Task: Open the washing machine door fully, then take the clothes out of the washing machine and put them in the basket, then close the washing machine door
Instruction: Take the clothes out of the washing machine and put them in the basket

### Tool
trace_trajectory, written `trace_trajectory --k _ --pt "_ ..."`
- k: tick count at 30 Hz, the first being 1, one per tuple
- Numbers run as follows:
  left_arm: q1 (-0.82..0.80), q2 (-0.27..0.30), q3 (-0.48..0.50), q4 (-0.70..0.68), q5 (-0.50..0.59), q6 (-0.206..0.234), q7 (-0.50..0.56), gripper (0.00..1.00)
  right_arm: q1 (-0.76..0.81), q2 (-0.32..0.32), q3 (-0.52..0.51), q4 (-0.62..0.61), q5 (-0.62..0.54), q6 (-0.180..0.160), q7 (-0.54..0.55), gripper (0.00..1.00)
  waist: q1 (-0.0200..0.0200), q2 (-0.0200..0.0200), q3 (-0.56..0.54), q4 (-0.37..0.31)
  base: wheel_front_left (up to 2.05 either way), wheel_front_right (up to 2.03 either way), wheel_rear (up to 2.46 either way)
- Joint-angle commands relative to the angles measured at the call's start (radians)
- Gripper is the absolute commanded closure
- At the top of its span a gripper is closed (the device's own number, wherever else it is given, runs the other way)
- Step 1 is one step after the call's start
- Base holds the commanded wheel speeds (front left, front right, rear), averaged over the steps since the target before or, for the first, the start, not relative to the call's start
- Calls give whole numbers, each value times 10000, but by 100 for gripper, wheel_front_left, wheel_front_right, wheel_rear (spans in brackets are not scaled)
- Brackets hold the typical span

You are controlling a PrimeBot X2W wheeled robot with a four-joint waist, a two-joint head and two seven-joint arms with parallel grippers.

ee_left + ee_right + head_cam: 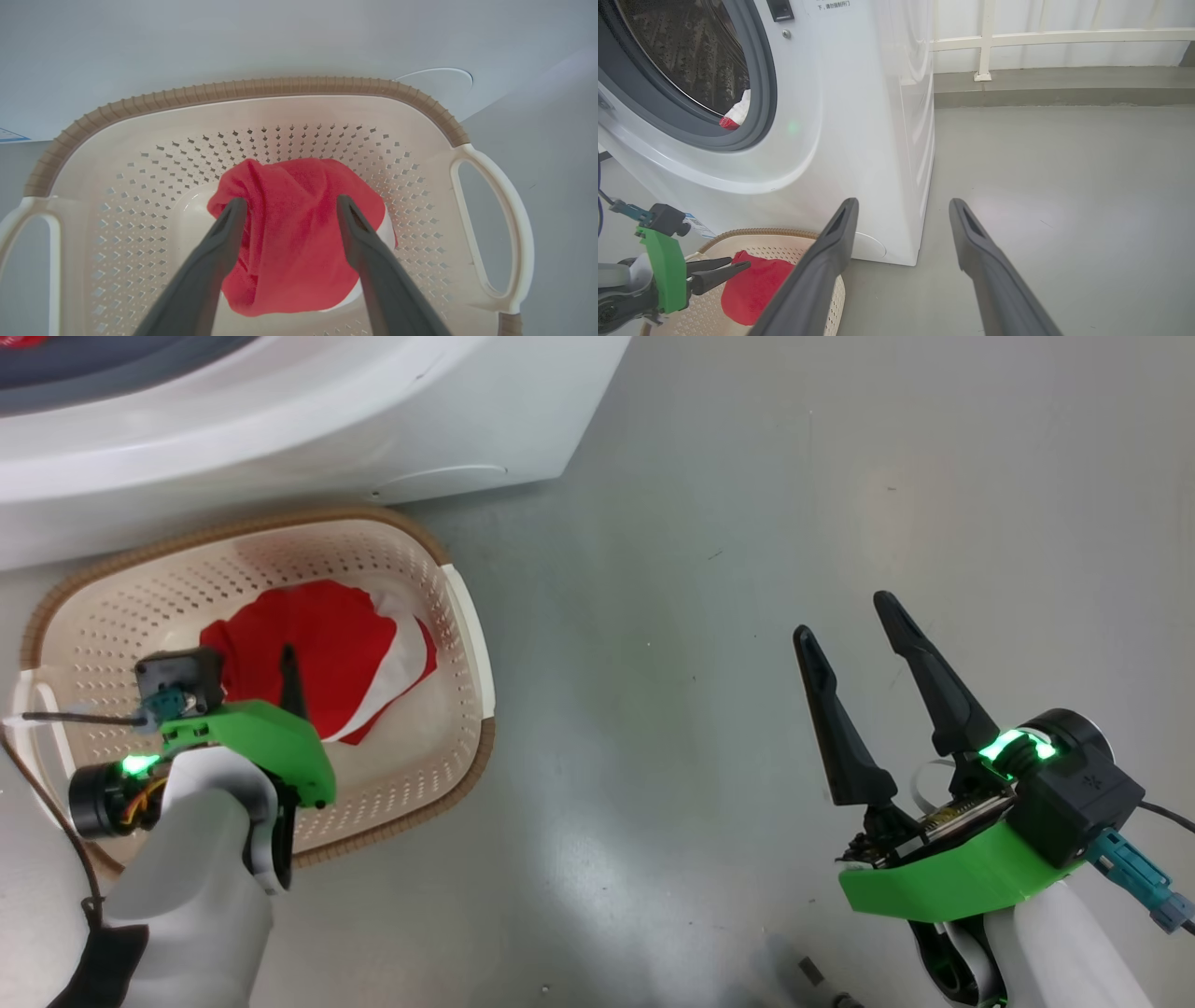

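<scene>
Left end effector [290, 201] over clothes [289, 266] in basket [280, 87]

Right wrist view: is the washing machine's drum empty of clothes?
No, a red and white garment lies inside the drum, at its lower edge just behind the grey gasket.
</scene>
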Motion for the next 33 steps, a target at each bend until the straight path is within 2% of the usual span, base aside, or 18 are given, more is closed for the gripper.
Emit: trace_trajectory --k 1,10,17,23,33 --pt "58 228 228 -219 152 -64 -121 0 29 -29 202 -141 61 50 -116 0 0 0 -77 15 0 0 0" --pt "365 140 285 -1314 653 75 -121 0 32 -29 232 19 35 50 -157 0 0 0 -475 246 0 0 0" --pt "984 126 657 -2702 886 164 -122 0 107 -29 140 81 -45 50 -170 0 0 0 -961 436 0 0 0" --pt "1887 146 1094 -4398 1134 457 -122 0 247 -29 -118 39 -114 50 -143 0 0 0 -1393 598 0 0 0" --pt "3450 141 1487 -7295 1482 709 -122 0 440 -29 -490 -112 -417 50 5 0 0 0 -2075 949 0 0 0"
